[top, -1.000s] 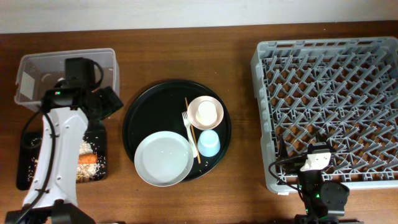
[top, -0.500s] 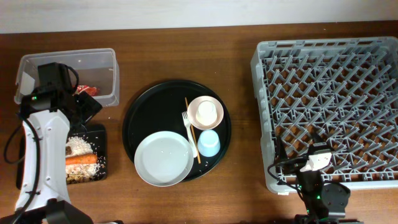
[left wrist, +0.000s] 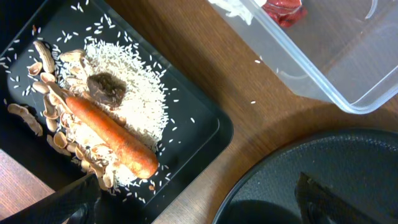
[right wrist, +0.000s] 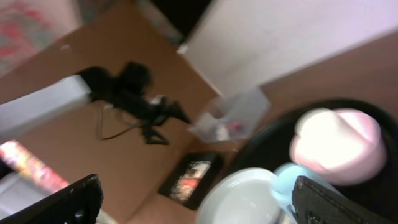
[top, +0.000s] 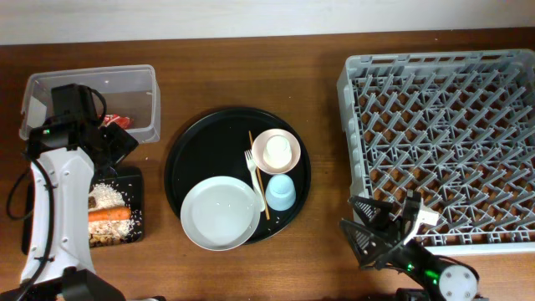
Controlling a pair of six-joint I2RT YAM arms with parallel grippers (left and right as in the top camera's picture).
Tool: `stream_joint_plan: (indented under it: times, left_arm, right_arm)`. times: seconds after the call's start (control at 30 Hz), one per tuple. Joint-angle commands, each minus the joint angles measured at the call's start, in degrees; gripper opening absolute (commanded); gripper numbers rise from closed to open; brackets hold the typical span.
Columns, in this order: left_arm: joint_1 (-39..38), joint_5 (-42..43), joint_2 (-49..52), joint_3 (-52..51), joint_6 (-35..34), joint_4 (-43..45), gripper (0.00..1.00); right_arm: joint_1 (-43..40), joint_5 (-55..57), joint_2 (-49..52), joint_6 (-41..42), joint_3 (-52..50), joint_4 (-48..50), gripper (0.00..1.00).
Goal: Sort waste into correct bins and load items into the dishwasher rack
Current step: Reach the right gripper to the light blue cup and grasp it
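**Sorting and loading station: items as seen**

1. Clear tub [top: 152,100]: rectangular, transparent, set at the far left of the table. A shiny red wrapper [left wrist: 284,11] is held inside it at the near end; a white scrap beside the wrapper is cut off by the frame edge.
2. Shallow black tray [left wrist: 214,134]: placed just in front of the tub. White rice [left wrist: 134,99] is spread across it, an orange carrot piece [left wrist: 112,142] is laid slantwise on the rice, a dark lump [left wrist: 107,89] is seated on the rice, and brownish peanut shells are heaped along one side.
3. Round black tray [top: 205,146]: centred on the table, well apart from the rack.
   - White plate [top: 221,213], empty, at the near edge.
   - Pale pink bowl [top: 261,142] at the far right, with the small cream cup [top: 280,151] seated in it.
   - Light blue cup [top: 281,192], just in front of the bowl.
   - White fork [top: 252,170] and wooden chopsticks [top: 254,149], laid side by side between plate and cups.
4. Dishwasher rack [top: 443,125]: grey pegged crate at the right; nothing is seen loaded in it.
5. Left gripper [left wrist: 196,183]: held above the gap between the shallow tray and the tub; jaws are spread, nothing between them.
6. Right gripper [right wrist: 196,186]: raised off the rack's near left corner and pointed toward the round tray; the view is blurred, jaws are seen apart and empty.
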Motion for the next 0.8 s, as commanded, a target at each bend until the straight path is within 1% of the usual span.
stream_joint_plan:
  times: [0.0, 0.1, 0.13, 0.17, 0.23, 0.27, 0.33, 0.43, 0.53, 0.67, 0.7, 0.77]
  left_arm:
    - [0.15, 0.00, 0.09, 0.37, -0.81, -0.04, 0.99]
    - [0.15, 0.02, 0.09, 0.37, -0.81, -0.04, 0.99]
    - [0.15, 0.00, 0.09, 0.37, -0.81, -0.02, 0.99]
    - [0.15, 0.02, 0.09, 0.37, -0.81, -0.04, 0.99]
    - [0.15, 0.02, 0.09, 0.37, -0.81, -0.04, 0.99]
    - [0.15, 0.02, 0.09, 0.37, -0.81, -0.04, 0.99]
    - [0.15, 0.00, 0.09, 0.37, -0.81, -0.02, 0.99]
    - [0.15, 0.00, 0.09, 0.37, -0.81, -0.02, 0.99]
    - [0.15, 0.02, 0.09, 0.37, -0.81, -0.02, 0.99]
    - [0.15, 0.02, 0.09, 0.37, -0.81, -0.02, 0.99]
    - [0.15, 0.00, 0.09, 0.37, -0.81, -0.04, 0.99]
    - [0.15, 0.00, 0.09, 0.37, -0.81, -0.02, 0.99]
  right_arm:
    - [-0.35, -2.36, -0.39, 5.27, 3.87, 1.60, 0.99]
    - [-0.44, -0.68, 0.39, 3.63, 8.79, 1.20, 0.99]
    - [-0.44, 0.09, 1.25, 1.22, 11.19, -1.01, 0.99]
    - [-0.44, 0.72, 2.21, -1.49, 13.22, -3.96, 0.98]
    - [-0.44, 2.56, 5.07, -8.92, 18.18, -13.00, 0.99]
    - [-0.44, 4.26, 7.23, -13.97, 21.46, -19.28, 0.99]
    - [-0.42, 9.20, 13.05, -24.72, 29.11, -31.98, 0.99]
    - [-0.35, 16.81, 23.15, -36.24, 41.07, -46.56, 0.99]
    - [-0.33, 22.23, 33.81, -43.12, 52.98, -57.90, 0.99]
    - [0.61, 27.32, 46.90, -48.92, 66.49, -70.10, 0.98]
    - [2.03, 29.57, 50.45, -50.03, 69.90, -73.02, 0.98]
    - [7.58, 34.69, 57.61, -51.47, 76.08, -78.01, 0.98]
